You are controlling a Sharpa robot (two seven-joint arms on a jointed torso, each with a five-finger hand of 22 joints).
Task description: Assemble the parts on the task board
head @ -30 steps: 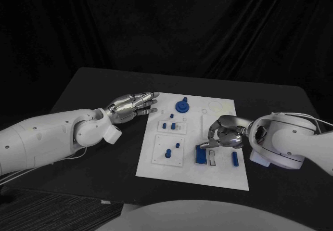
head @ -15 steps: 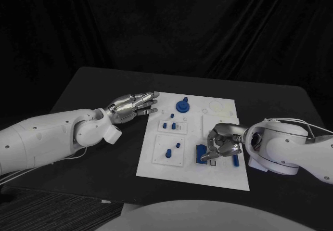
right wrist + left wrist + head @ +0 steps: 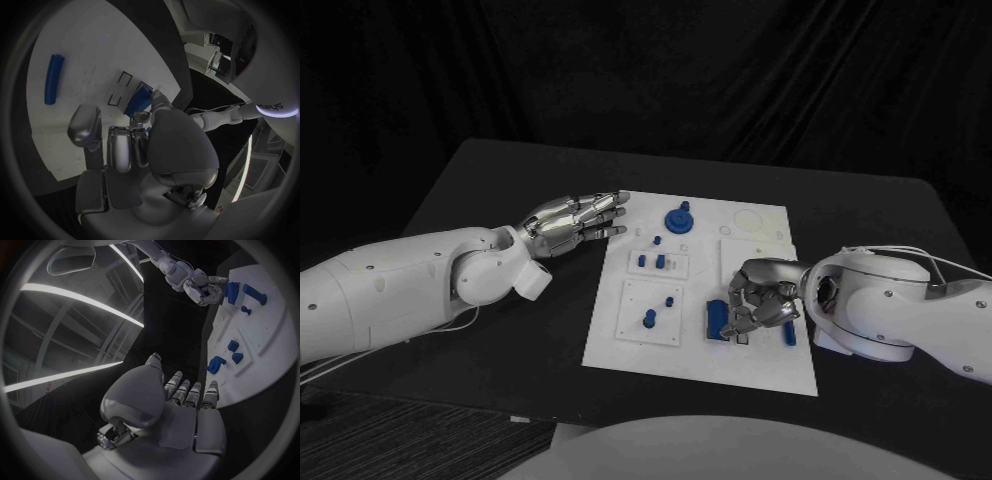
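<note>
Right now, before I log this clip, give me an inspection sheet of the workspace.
Surface: black table, bare around the board.
Job's things: white task board mid-table; blue parts on it, including a round knobbed part at its far end and a flat blue block.
Clutter: nothing seen.
Hands: left hand beside the board, fingers extended, holding nothing; right hand curled over the blue block, grip unclear.
Cables: thin white cable on the right arm.
Surroundings: dark curtain.

A matte black rectangular desk (image 3: 488, 190) is backed by a dark pleated curtain (image 3: 646, 70). Grey patterned carpet (image 3: 401, 445) is seen below. Long white ceiling light strips (image 3: 81, 300) are lit overhead.
</note>
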